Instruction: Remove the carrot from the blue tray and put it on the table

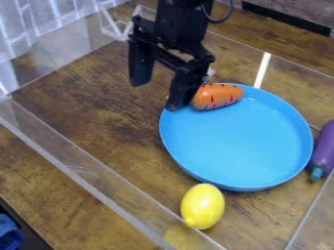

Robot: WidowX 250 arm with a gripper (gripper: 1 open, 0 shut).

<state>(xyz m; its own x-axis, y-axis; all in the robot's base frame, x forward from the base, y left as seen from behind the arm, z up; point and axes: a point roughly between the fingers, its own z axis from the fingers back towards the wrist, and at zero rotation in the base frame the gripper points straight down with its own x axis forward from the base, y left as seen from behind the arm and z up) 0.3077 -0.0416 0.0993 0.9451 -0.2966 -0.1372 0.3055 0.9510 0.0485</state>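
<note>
The small orange carrot [220, 96] lies on the far left rim of the round blue tray [241, 142], its green top hidden behind one of my fingers. My gripper [159, 80] hangs pointing down just left of the carrot, open, with nothing between its black fingers [181, 89]. The right finger stands at the tray's edge beside the carrot's leafy end; the left finger is over the dark wood table [92, 107]. Whether the finger touches the carrot I cannot tell.
A yellow lemon [202, 206] sits on the table in front of the tray. A purple eggplant [322, 148] lies against the tray's right side. Clear acrylic walls [78, 171] edge the table at the front left and back.
</note>
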